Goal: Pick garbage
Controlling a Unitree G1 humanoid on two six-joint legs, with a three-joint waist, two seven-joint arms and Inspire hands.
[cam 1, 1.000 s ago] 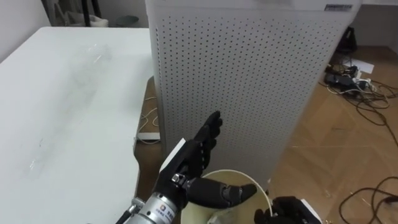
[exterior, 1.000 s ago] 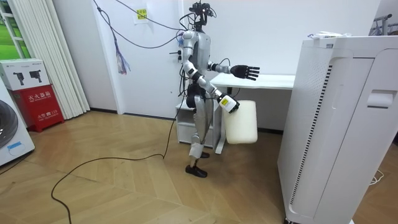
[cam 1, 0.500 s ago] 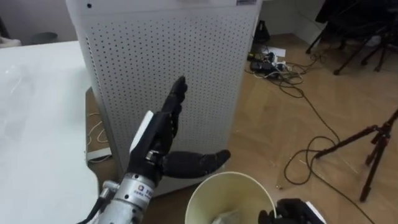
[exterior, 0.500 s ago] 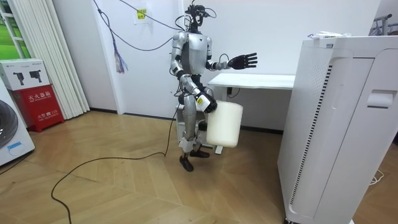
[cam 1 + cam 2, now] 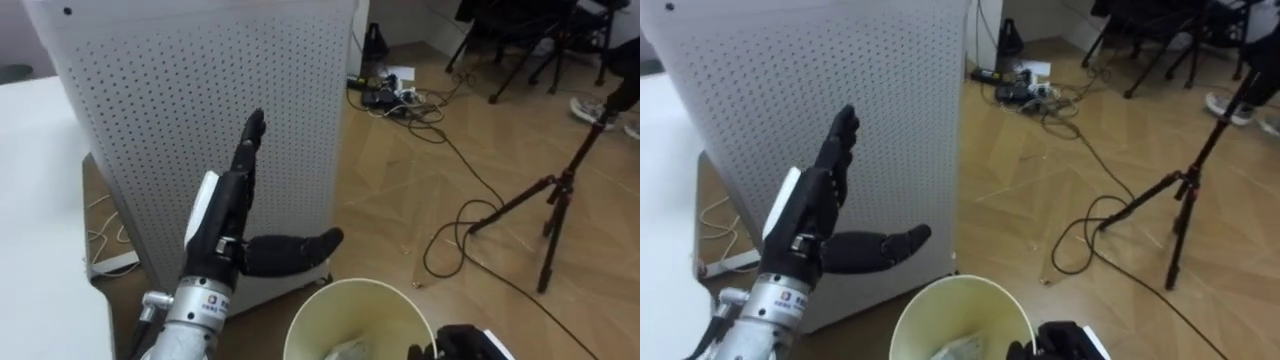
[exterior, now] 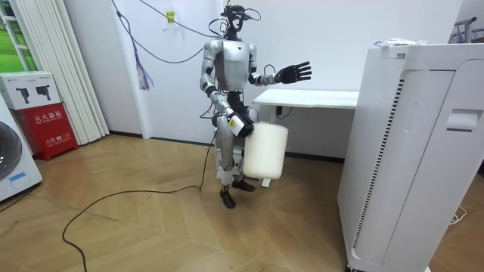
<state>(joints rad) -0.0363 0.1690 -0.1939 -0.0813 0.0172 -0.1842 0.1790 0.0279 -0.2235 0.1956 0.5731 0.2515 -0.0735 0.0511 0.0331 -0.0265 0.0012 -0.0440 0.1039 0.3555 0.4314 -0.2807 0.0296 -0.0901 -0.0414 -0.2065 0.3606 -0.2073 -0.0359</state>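
So my left hand (image 5: 228, 215) was up in front of me, wide open, with the fingers straight and pointing up and the thumb stuck out sideways. It wasn't holding anything. Behind it in my eye views stood a tall white perforated cabinet (image 5: 200, 90), and a white tabletop (image 5: 35, 220) ran along my left side. My right hand (image 5: 455, 345) was way down at the bottom edge, fingers curled over the rim of the cream bin (image 5: 350, 310), so that one was gripping the bin. Inside it I could see some crumpled pale garbage (image 5: 345, 350) lying at the bottom, but couldn't make out what it was. Off to my right, on the wooden floor (image 5: 400, 170), stood a black tripod (image 5: 562, 185), and further back there was a tangle of cables (image 5: 385, 95). From the room camera, I was standing upright on the floor just in front of the table. The bin hung from my right hand around hip height, and my left arm was stretched out toward the room view's right at about shoulder height.
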